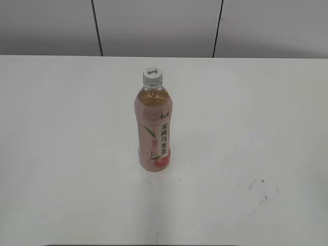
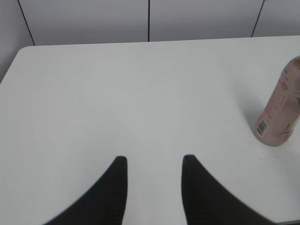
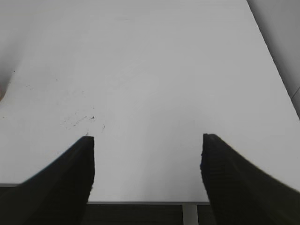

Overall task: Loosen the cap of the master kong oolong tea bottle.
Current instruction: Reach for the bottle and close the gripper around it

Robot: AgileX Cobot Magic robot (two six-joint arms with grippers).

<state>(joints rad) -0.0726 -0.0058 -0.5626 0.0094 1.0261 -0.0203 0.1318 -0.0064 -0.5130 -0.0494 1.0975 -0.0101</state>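
Note:
The master kong oolong tea bottle (image 1: 154, 128) stands upright at the middle of the white table (image 1: 61, 154), amber tea inside and a pink label with a peach. Its small white ribbed cap (image 1: 152, 76) sits on top. The bottle's lower part also shows at the right edge of the left wrist view (image 2: 280, 110). My left gripper (image 2: 154, 161) is open and empty above bare table, left of the bottle. My right gripper (image 3: 147, 140) is open and empty near the table's front edge. Neither gripper shows in the exterior view.
Dark scuff marks (image 1: 259, 185) lie on the table front right, also in the right wrist view (image 3: 79, 119). A grey panelled wall (image 1: 154, 25) stands behind the table. The table's right edge (image 3: 274, 65) runs close to my right gripper.

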